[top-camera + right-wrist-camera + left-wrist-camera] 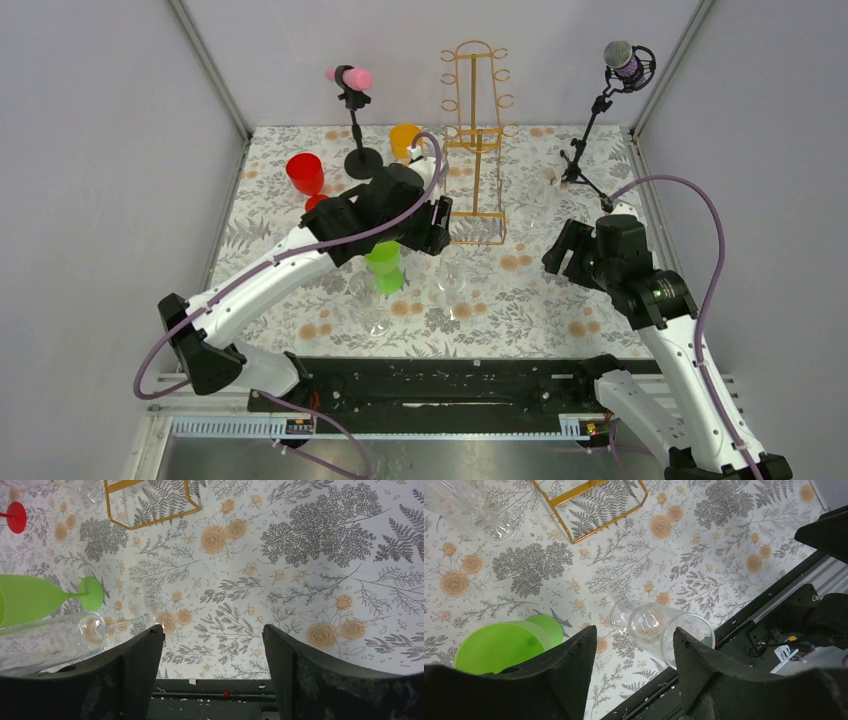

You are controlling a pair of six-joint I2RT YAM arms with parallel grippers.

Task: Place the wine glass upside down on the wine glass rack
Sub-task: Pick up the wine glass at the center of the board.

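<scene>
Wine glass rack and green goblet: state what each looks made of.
Wine glass rack: thin gold wire, probably coated metal, going by its slender, glossy bent rods. Green goblet: likely plastic, given its uniform bright colour, slight translucency and dull sheen.

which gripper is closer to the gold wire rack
Left. The left gripper hangs just beside the gold rack, at its base's left edge; the right gripper sits farther off on the right.

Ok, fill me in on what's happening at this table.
The left gripper hangs over an upright clear wine glass next to a green glass, jaws apart and nothing gripped. The right gripper is open over bare tablecloth, holding nothing. The gold wine glass rack stands at the back with no glass on it.
</scene>
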